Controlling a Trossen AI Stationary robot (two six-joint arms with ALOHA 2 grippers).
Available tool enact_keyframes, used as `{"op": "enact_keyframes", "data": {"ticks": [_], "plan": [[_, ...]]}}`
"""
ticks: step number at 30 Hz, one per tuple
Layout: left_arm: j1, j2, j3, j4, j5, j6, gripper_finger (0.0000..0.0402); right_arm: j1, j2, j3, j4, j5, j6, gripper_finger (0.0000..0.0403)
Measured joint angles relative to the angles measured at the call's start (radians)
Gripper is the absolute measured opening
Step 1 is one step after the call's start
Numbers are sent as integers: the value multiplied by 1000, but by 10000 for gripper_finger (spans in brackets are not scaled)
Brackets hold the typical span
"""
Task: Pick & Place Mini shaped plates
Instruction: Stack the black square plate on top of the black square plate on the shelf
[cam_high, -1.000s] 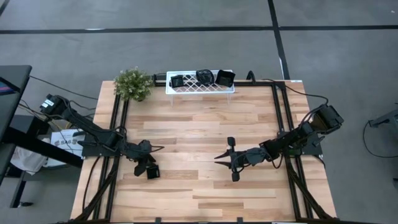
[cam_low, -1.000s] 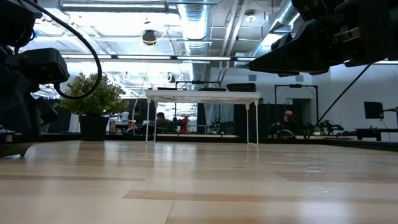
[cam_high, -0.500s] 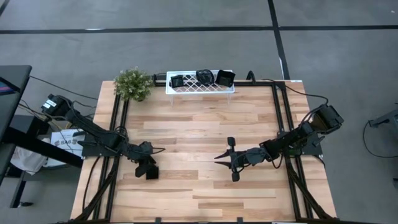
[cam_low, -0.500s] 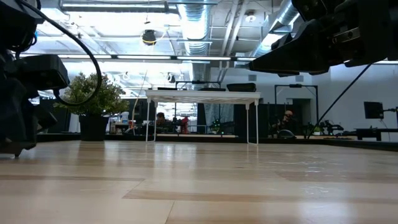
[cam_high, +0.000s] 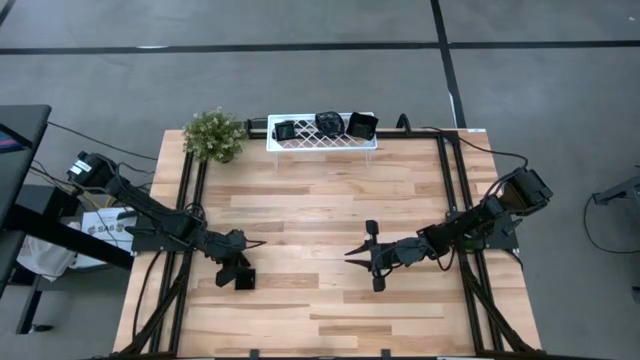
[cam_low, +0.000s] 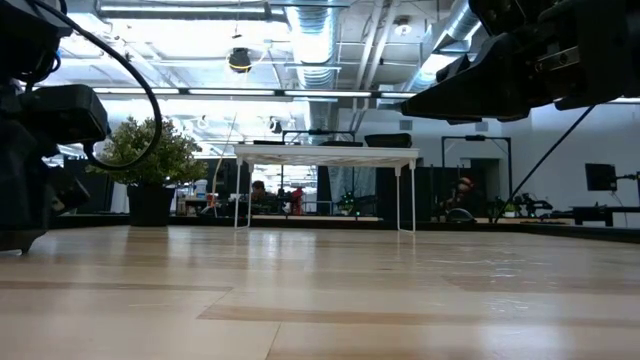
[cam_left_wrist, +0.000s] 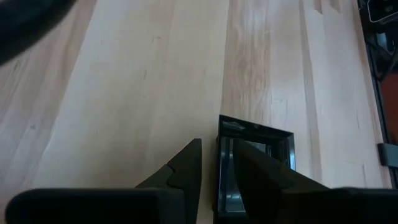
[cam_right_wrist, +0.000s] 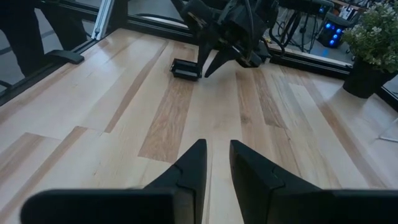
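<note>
Where fingers (cam_left_wrist: 186, 171) straddle plate (cam_left_wrist: 258, 158) rim.

Over the last second I've seen my left gripper (cam_high: 239, 277) slide a little toward the table's front edge, the square plate (cam_high: 243, 281) moving with it. In the low view it dipped toward the tabletop half a second back and now sits slightly higher again.
</note>
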Motion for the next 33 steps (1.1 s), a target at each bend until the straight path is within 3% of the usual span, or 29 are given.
{"op": "enact_keyframes", "data": {"ticks": [13,24,33], "plan": [[0,0,0,5,24,0,8,0,0,0,0,0,0,65],[0,0,0,47,-2,112,6,0,0,0,0,0,0,65],[95,0,0,250,-46,324,6,0,0,0,0,0,0,65]]}}
